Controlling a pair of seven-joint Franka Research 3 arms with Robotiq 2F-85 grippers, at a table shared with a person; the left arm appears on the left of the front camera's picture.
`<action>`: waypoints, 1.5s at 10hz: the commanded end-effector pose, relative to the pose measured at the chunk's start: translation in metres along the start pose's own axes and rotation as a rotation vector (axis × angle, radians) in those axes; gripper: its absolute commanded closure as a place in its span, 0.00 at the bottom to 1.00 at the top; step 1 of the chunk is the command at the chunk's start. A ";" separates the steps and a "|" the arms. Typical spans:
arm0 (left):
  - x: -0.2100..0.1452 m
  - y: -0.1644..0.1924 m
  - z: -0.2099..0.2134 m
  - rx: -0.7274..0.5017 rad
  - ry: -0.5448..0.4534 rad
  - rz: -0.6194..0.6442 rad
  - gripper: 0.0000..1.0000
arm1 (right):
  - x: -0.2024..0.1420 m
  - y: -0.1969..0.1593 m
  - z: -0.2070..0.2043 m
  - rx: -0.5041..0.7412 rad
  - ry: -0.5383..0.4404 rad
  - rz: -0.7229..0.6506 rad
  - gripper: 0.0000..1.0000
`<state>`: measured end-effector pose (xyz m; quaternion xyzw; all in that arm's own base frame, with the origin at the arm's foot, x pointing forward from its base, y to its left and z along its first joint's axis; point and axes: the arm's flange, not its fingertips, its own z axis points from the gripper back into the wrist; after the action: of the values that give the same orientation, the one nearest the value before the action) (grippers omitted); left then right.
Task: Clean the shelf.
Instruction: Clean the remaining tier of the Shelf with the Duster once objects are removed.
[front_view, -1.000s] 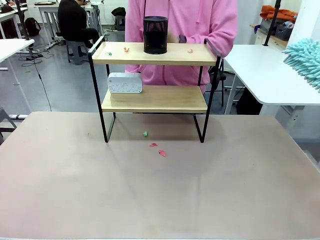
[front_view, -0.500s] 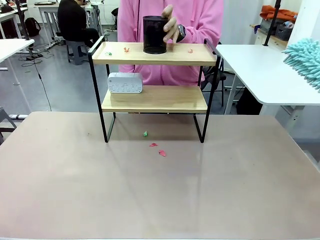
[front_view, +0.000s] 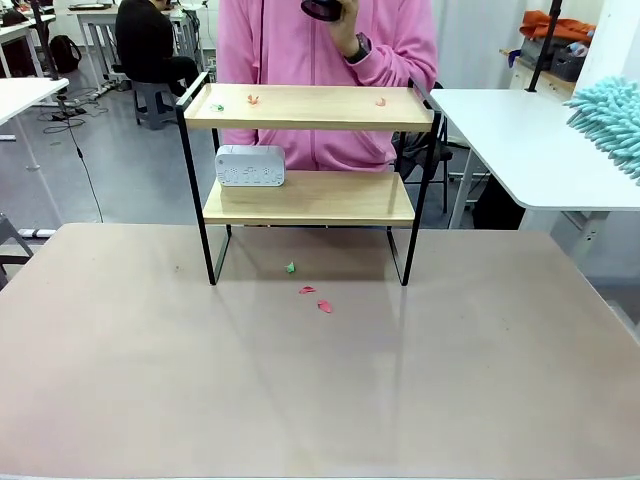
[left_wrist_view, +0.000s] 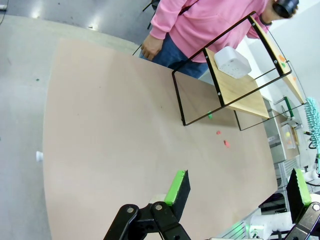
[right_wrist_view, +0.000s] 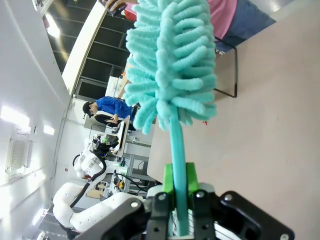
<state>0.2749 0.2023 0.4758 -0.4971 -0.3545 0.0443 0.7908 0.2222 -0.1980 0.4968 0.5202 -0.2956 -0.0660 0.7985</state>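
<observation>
- Wooden boards in a thin black frame make up the shelf (front_view: 310, 118), which stands at the far middle of the brown table (front_view: 300, 400).
- Small scraps lie on its top board: a green scrap (front_view: 217, 106) at the left end, a red scrap (front_view: 252, 99) just right of it, and an orange scrap (front_view: 380, 101) near the right end.
- On the left end of the lower board sits a white box (front_view: 250, 165).
- On the table just in front of the shelf lie a green bit (front_view: 291, 267) and two red bits (front_view: 324, 306).
- Behind the shelf stands a person in a pink top, whose hand (front_view: 348, 25) holds a black cup (front_view: 322, 8) above the top board, clear of it.
- At the right, the right gripper (right_wrist_view: 179, 200) is clamped on the handle of a teal duster (right_wrist_view: 172, 65).
- Over the near table, the left gripper (left_wrist_view: 239, 186) has its fingers wide apart with nothing between them.
</observation>
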 end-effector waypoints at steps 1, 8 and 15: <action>0.001 -0.001 -0.002 -0.014 -0.014 -0.020 0.00 | 0.000 0.000 0.000 0.000 0.000 0.000 0.87; 0.001 -0.001 -0.002 -0.014 -0.014 -0.020 0.00 | 0.003 0.210 -0.181 -0.081 0.018 0.334 0.87; 0.001 -0.001 -0.002 -0.014 -0.014 -0.020 0.00 | -0.016 0.233 -0.210 -0.122 0.094 0.367 0.87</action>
<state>0.2753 0.2020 0.4759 -0.4967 -0.3541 0.0437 0.7912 0.2698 0.0612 0.6278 0.4207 -0.3491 0.0984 0.8315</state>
